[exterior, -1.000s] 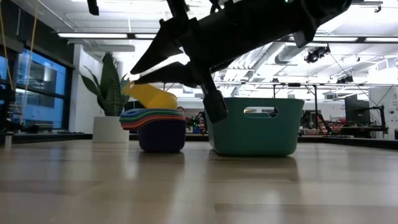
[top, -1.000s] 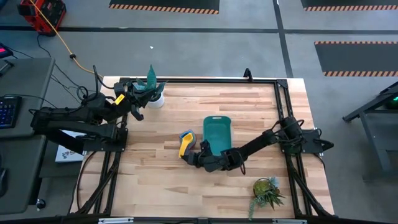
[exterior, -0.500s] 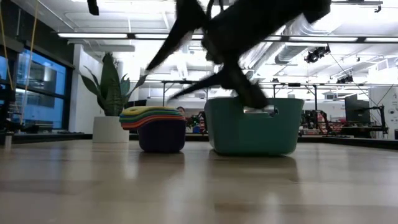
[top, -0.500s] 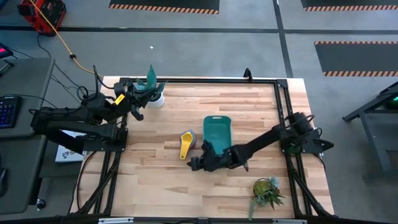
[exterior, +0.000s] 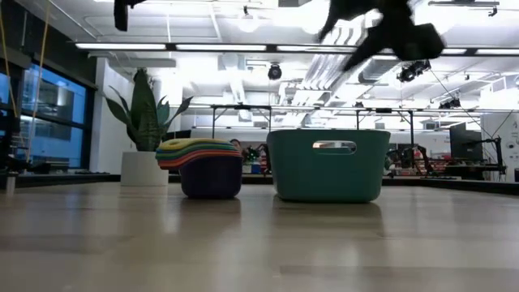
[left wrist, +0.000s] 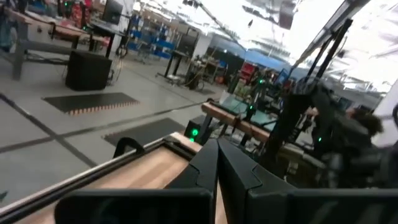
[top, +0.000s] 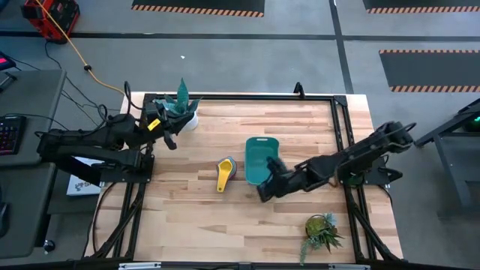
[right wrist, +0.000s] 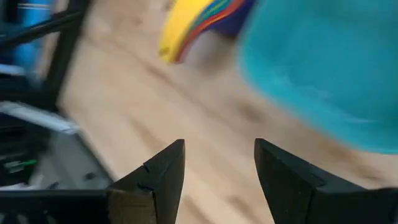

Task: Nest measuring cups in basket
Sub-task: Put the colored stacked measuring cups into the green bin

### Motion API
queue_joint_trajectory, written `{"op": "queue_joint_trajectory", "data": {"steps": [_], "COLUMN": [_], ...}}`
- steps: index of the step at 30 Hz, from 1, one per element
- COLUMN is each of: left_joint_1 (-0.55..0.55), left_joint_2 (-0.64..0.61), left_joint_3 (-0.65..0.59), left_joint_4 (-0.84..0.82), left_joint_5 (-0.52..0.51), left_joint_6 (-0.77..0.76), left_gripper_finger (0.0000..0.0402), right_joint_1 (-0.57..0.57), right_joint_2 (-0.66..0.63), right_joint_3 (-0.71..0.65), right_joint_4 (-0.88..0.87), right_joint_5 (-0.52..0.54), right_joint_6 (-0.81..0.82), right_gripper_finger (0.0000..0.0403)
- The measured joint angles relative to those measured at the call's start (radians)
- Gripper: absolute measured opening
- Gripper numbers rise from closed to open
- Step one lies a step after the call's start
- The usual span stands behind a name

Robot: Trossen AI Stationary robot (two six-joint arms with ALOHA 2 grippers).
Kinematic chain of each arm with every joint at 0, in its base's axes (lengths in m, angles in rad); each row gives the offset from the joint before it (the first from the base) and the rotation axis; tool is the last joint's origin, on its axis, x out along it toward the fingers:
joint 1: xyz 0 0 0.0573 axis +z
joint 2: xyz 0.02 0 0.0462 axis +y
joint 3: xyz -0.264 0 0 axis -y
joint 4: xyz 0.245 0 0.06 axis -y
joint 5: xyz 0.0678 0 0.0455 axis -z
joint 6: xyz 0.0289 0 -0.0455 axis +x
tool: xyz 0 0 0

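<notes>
The measuring cups (top: 225, 172) sit nested in one stack on the table just left of the teal basket (top: 260, 160). The yellow cup is on top, its handle toward the near edge. In the low view the stack (exterior: 203, 166) stands on its dark blue bottom cup beside the basket (exterior: 328, 165). My right gripper (top: 265, 181) hangs open above the basket's near end, raised off the table with nothing between its fingers (right wrist: 161, 174). Back at the table's far left, my left gripper (top: 172, 139) is shut and level (left wrist: 216, 168).
A tall plant in a white pot (top: 182, 112) stands at the far left corner, close to my left gripper. A small potted plant (top: 322, 231) sits near the front right edge. Bare wood lies in front of the cups and the basket.
My right gripper has opened and let go of the yellow cup, which has dropped from a tilt into the top of the stack. The gripper has then risen and drawn back toward the table's right edge, past the basket's near end, tipping down as it went.
</notes>
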Motion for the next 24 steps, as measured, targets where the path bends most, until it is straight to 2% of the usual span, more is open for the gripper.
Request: {"op": "queue_joint_trajectory", "data": {"steps": [5, 8, 11, 15, 18, 24], "left_joint_1": [-0.001, -0.001, -0.001, 0.000, 0.011, 0.048], "left_joint_2": [0.000, 0.000, 0.000, 0.015, 0.044, 0.120], "left_joint_3": [0.000, 0.000, 0.000, 0.000, 0.000, -0.001], "left_joint_4": [-0.042, -0.117, -0.224, -0.383, -0.480, -0.514], "left_joint_5": [0.024, 0.051, 0.111, 0.218, 0.262, 0.358], "left_joint_6": [-0.006, -0.037, -0.100, -0.218, -0.249, -0.271], "left_gripper_finger": [0.0006, 0.0030, 0.0070, 0.0139, 0.0192, 0.0258], "right_joint_1": [0.000, 0.000, -0.006, -0.010, -0.009, -0.010], "right_joint_2": [-0.104, -0.132, -0.142, -0.141, -0.141, -0.201], "right_joint_3": [0.000, 0.000, 0.000, 0.000, 0.000, -0.024], "right_joint_4": [-0.280, -0.414, -0.509, -0.551, -0.587, -0.738], "right_joint_5": [0.049, 0.057, 0.043, -0.007, -0.032, -0.148], "right_joint_6": [0.030, 0.085, 0.134, 0.145, 0.155, 0.128], "right_gripper_finger": [0.0184, 0.0184, 0.0184, 0.0184, 0.0184, 0.0202]}}
